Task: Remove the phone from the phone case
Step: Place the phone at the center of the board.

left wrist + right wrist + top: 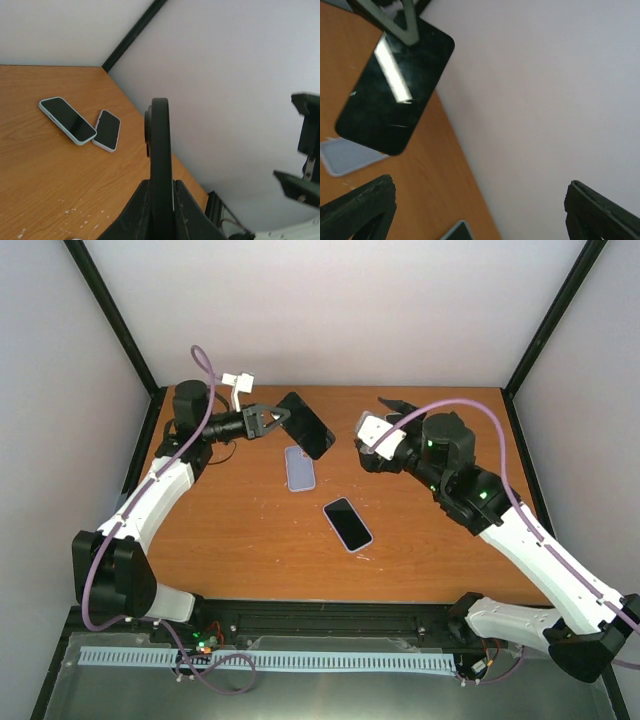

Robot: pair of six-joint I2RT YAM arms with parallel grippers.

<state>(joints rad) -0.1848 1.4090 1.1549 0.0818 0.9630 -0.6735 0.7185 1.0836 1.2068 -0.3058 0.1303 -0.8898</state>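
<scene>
Wooden desk (250,550) enclosed by white walls (340,310). Left gripper (281,418), jaws clenched on one end of the black phone (308,426), holds it tilted near the far edge. Right gripper (479,184), jaws released and empty, faces the phone. Pale case (299,468) lies flat just nearward; second phone (347,523) lies at mid-desk.

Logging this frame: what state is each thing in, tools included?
left tool: shut on the black phone, raised off the table.
black phone: bare, out of its case, gripped at one end.
phone case: empty, lying flat on the table.
second phone: lying flat, screen up, nothing touching it.
right tool: open, holding nothing.
</scene>
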